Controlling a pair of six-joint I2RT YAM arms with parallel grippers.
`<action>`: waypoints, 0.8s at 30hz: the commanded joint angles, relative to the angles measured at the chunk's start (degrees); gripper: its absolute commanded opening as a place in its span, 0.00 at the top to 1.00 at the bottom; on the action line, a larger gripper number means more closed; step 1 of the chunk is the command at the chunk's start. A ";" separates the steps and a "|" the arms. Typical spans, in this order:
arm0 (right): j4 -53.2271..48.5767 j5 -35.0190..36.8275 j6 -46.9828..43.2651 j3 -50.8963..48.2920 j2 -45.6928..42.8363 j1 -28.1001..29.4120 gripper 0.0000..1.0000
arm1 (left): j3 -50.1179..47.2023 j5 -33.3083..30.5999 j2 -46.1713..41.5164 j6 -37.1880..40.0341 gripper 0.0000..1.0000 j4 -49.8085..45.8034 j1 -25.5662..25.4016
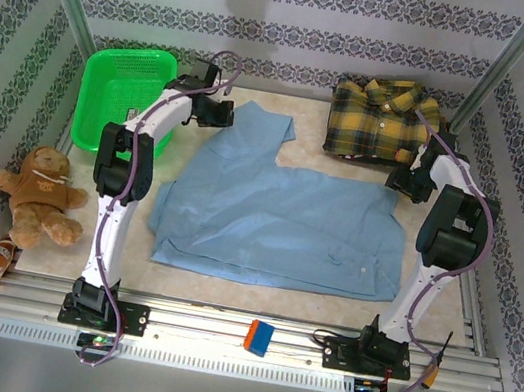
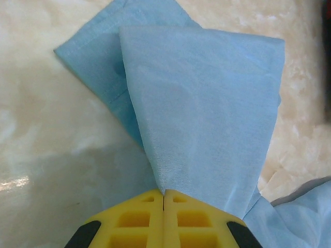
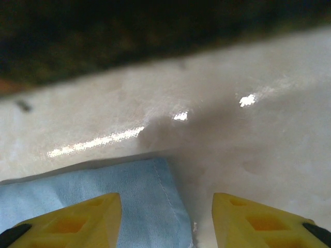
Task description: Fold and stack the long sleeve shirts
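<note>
Light blue shirt [image 1: 283, 220] lies crosswise between our arms: left pincer [image 2: 163, 196] clamped on its far sleeve, right pincer [image 3: 166, 209] apart, astride its far-right corner.

High rear camera looks down; close wrist cameras share the blue shirt [image 2: 207, 103].

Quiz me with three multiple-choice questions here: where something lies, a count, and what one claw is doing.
1. Where is the plaid shirt? A far right corner; B near left corner; C hanging off the near edge.
2. How many shirts? A one; B two; C four.
3. The left gripper is: A wide open; B shut on the blue shirt; C shut on nothing.
Key: A, it lies folded, far right on the table; B, one plaid, one blue; B, closed fingers pinch blue cloth.
</note>
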 commanded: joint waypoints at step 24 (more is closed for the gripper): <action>3.27 -2.73 2.71 2.24 4.99 0.28 0.64 | -4.08 2.35 -3.99 -0.71 1.00 3.94 0.38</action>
